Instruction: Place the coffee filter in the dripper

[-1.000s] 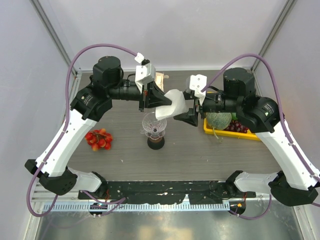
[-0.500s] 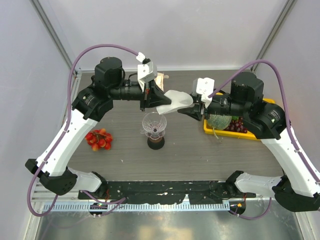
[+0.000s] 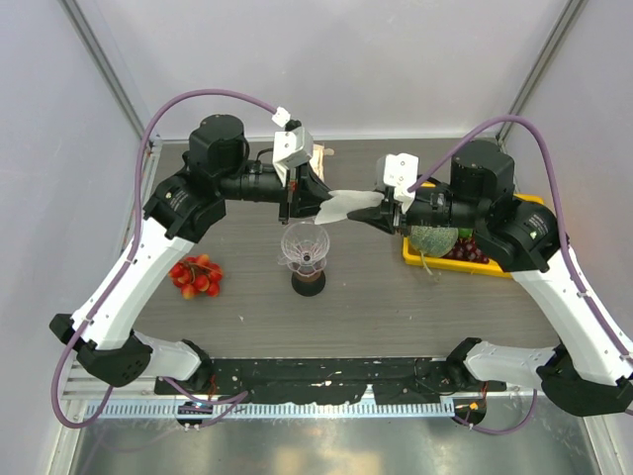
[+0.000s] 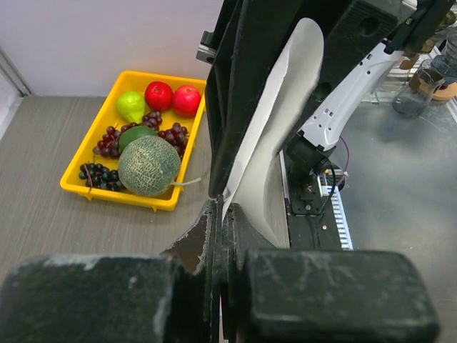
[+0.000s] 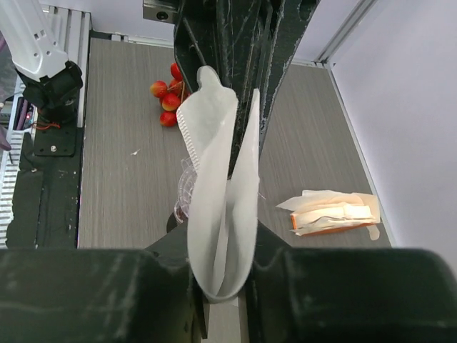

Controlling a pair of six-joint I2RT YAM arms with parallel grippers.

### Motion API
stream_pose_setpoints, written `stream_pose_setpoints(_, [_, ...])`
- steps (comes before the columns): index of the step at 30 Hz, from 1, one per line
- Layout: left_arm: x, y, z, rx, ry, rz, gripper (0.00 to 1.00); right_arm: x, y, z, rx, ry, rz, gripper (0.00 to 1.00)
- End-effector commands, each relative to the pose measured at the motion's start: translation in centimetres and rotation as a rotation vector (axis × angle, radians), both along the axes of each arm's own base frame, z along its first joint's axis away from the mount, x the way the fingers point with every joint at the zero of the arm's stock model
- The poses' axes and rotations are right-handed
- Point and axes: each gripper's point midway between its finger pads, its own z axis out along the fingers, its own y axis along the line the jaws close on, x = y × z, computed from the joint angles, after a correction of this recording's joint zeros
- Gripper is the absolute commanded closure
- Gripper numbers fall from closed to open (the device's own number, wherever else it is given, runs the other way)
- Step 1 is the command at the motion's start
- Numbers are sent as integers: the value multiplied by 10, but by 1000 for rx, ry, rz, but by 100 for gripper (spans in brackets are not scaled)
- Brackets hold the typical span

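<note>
1. Coffee filter, seen from the top camera, is a thin white sheet stretched in the air between the two grippers, over the far middle of the tabletop.
   - The left gripper is clamped on its left end and the right gripper on its right end.
   - The dripper, clear and ribbed, stands on a dark brown cup just nearer than the filter's left end. Whether the paper's lower corner touches the rim cannot be told from this view.
   - Red fruits lie near the left edge, a yellow tray sits near the right edge, and a packet is at the far edge.

2. Only the left wrist camera shows what the tray holds: a netted melon, dark grapes, a green fruit and two red ones.
   - Here the filter is a tall, curved white strip seen almost edge-on.
   - Its lower tip is caught between the left fingers, which are pressed together.

3. Only the right wrist camera shows the filter's form.
   - It is folded into a narrow U with its two plies standing apart, and one edge carries a fine crimped seam.
   - The folded bottom is gripped between the right fingers.
   - The left gripper's dark fingers rise behind the paper.
   - A bit of the dripper's clear rim peeks out beside the paper's left side.
   - The packet shows orange marks.
</note>
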Motion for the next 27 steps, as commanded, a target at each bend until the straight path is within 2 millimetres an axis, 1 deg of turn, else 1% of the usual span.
stream_pose_setpoints(1, [-10,3,17,-47,-64,-27,100,0,3,14,38,-36,9,83])
stream_pose_setpoints(3, [-8,3,16,-45,-62,-21,100,-1,2,13,37,-45,12,86])
stream_pose_setpoints(4, [-8,3,17,-47,-63,-21,100,-1,3,12,33,-45,16,89])
stream_pose_setpoints(5, [-8,2,17,-47,-64,-21,100,-1,2,13,33,-58,17,95])
stream_pose_setpoints(9, [-7,2,18,-52,-70,-19,100,-2,2,12,36,-54,16,95])
stream_pose_setpoints(10, [-6,2,18,-52,-70,-15,100,0,1,12,38,-51,-2,86])
stream_pose_setpoints(11, [-6,3,19,-54,-71,-10,100,-1,-1,15,49,-53,-11,54])
stream_pose_setpoints(12, [-6,3,19,-56,-74,-12,100,0,-3,13,44,-55,-22,43])
stream_pose_setpoints(13, [-7,4,21,-62,-73,-14,100,-3,-7,15,48,-75,-25,26])
stream_pose_setpoints(14, [-8,4,23,-73,-68,-20,100,-3,-7,9,38,-68,-24,19])
stream_pose_setpoints(17, [-15,4,29,-115,-61,-59,100,-11,-9,3,33,-72,5,17])
stream_pose_setpoints(19, [-21,4,31,-133,-72,-88,100,-14,-5,3,45,-61,30,20])
stream_pose_setpoints(21, [-23,3,31,-135,-72,-103,100,-13,-2,5,53,-51,40,25])
stream_pose_setpoints(22, [-23,3,30,-131,-38,-102,100,-12,0,6,56,-48,40,29])
stream_pose_setpoints(25, [-22,2,33,-138,-20,-89,100,-10,4,7,62,-48,47,38])
stream_pose_setpoints(27, [-18,1,35,-145,0,-62,100,-9,5,8,65,-50,52,51])
